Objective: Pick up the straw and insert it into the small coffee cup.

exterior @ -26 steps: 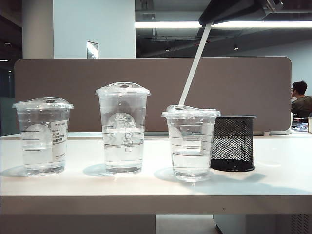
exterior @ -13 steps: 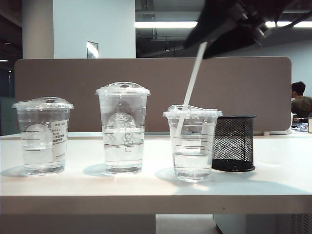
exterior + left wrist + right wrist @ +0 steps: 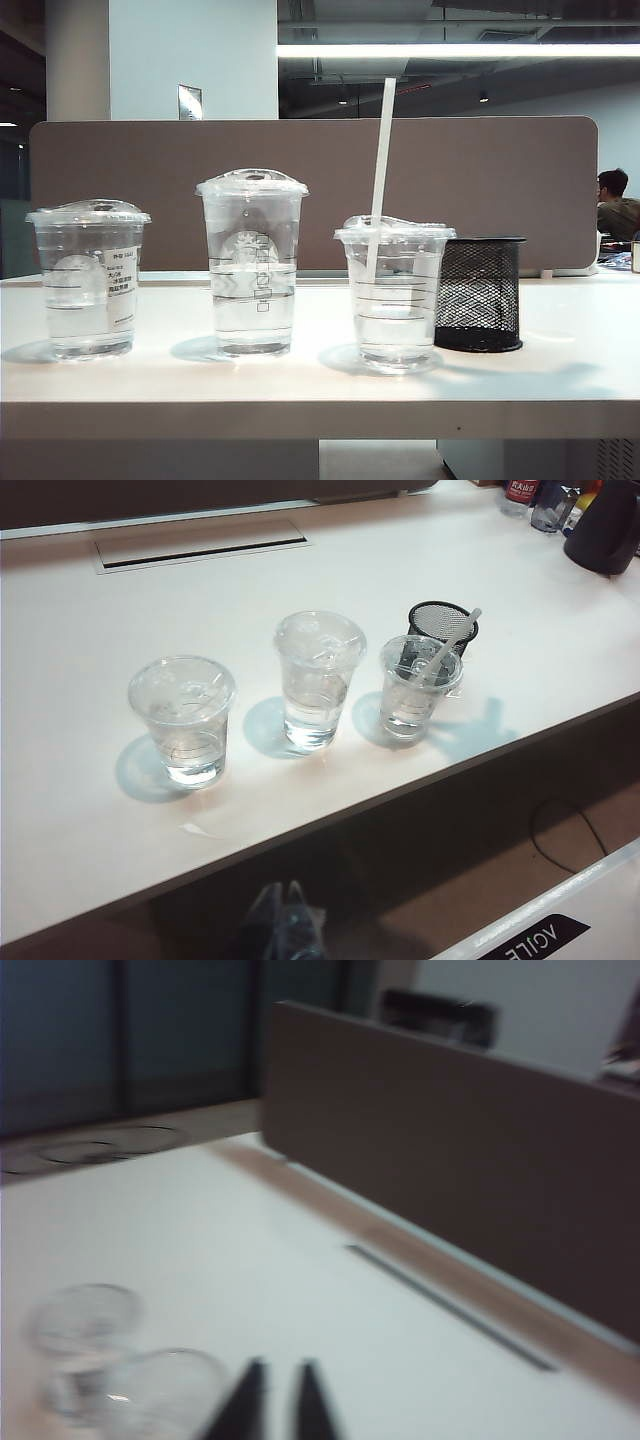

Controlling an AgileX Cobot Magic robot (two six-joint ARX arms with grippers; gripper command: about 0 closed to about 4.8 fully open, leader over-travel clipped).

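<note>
The white straw point(image 3: 380, 165) stands in the small coffee cup point(image 3: 393, 295), poked through its lid and leaning slightly; its top rises well above the cup with nothing holding it. The left wrist view shows the same straw point(image 3: 445, 648) in that cup point(image 3: 418, 688). No gripper is in the exterior view. My right gripper point(image 3: 280, 1365) is blurred above the table, its fingers a narrow gap apart with nothing between them, next to two blurred clear lids. My left gripper point(image 3: 285, 900) is held well above the table's height, tips together.
A black mesh pen holder point(image 3: 478, 293) stands just behind and right of the small cup. A tall clear cup point(image 3: 252, 262) with a logo is in the middle and a wider labelled cup point(image 3: 88, 278) at the left. A brown partition point(image 3: 480, 170) runs along the back.
The right gripper let go of the straw and left the exterior view upward. The straw dropped deeper into the small cup and now stands more upright. The left arm stayed still.
</note>
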